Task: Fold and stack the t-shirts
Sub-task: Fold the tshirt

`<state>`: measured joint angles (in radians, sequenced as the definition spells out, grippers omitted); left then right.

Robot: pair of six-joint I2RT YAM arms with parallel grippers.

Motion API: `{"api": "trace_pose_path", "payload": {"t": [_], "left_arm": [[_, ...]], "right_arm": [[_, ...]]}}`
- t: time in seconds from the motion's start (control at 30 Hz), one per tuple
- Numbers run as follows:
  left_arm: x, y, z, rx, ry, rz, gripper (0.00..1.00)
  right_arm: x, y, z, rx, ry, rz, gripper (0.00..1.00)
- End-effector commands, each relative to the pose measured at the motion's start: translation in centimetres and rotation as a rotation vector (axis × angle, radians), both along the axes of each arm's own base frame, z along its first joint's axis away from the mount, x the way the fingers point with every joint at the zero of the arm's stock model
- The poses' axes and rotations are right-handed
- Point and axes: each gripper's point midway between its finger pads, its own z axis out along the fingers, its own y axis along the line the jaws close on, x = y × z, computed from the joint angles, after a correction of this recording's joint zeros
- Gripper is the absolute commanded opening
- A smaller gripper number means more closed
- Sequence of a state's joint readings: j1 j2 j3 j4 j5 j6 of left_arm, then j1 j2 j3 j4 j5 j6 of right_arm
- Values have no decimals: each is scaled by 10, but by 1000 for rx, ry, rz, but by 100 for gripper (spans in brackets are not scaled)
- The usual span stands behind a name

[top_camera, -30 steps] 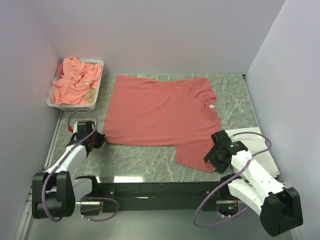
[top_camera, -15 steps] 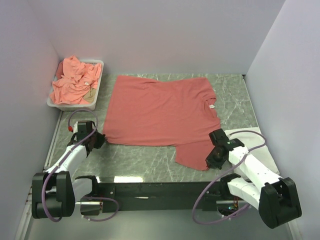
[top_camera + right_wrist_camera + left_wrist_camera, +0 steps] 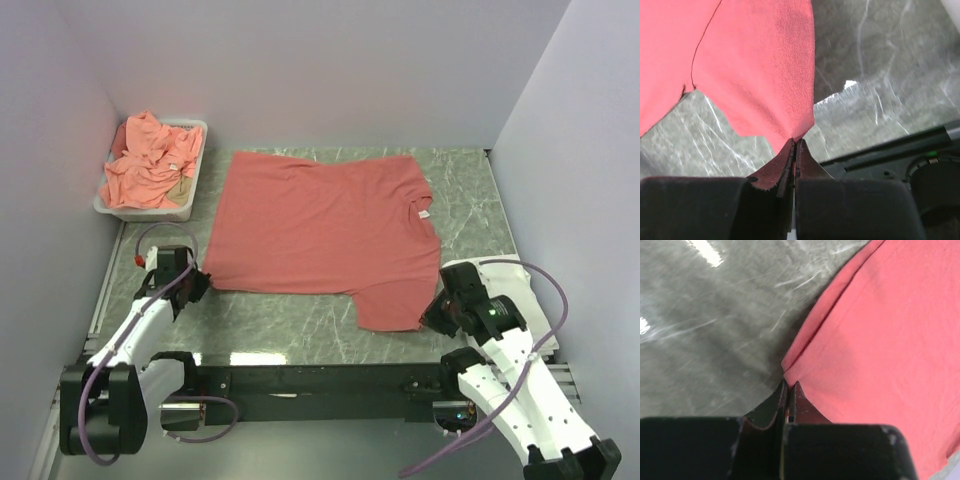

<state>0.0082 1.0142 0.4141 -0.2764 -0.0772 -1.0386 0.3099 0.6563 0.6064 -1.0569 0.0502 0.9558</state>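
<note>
I judge this as the start of the first fold: both near corners of the spread shirt are gripped, the right one already lifted slightly. At the near right, my right gripper (image 3: 795, 145) has its jaws pressed together on the tip of the sleeve nearest me. The cloth runs straight into the closed fingers. At the near left, the left gripper (image 3: 788, 390) is likewise pinched tight on the hem corner.

The coral-red t-shirt (image 3: 320, 225) lies mostly flat on the green marble table (image 3: 470, 200), collar to the right. Next I would raise both corners together and carry that side away from me, level, so the cloth doesn't skew.

Just beside the right arm sits a white folded garment (image 3: 515, 283). Far left, crumpled salmon shirts (image 3: 145, 160) wait in the white tray (image 3: 197, 170).
</note>
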Motion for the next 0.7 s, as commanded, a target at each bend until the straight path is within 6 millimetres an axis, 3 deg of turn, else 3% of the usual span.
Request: {"api": "trace_pose_path", "payload": {"t": [0.0,0.2,0.33,0.47,0.5,0.53,0.57,0.6,0.63,0.67], "left_arm": [[-10,9,7,41,4,40,1],[-13,20,34,87,-51,81,1],[0,17,35,71,-65,63,1],[25,8,40,31,-55,42,0],[37,7,48,20,-76,47,0],[45,7,42,14,-51,52,1],[51,7,42,11,-42,53,1],[64,7,53,10,-59,54,0],[69,8,44,17,-19,61,1],[75,2,44,21,-11,41,0]], "right_arm": [[-12,-1,18,10,-13,26,0],[-12,-3,37,6,-65,45,0],[10,-3,50,-22,-142,61,0],[58,11,69,-36,-226,131,0],[78,18,77,-33,-282,152,0],[91,18,69,-56,-254,150,0],[103,21,74,-63,-269,149,0],[121,26,80,-62,-310,152,0],[132,27,67,-86,-272,153,0],[142,29,70,-92,-280,151,0]]}}
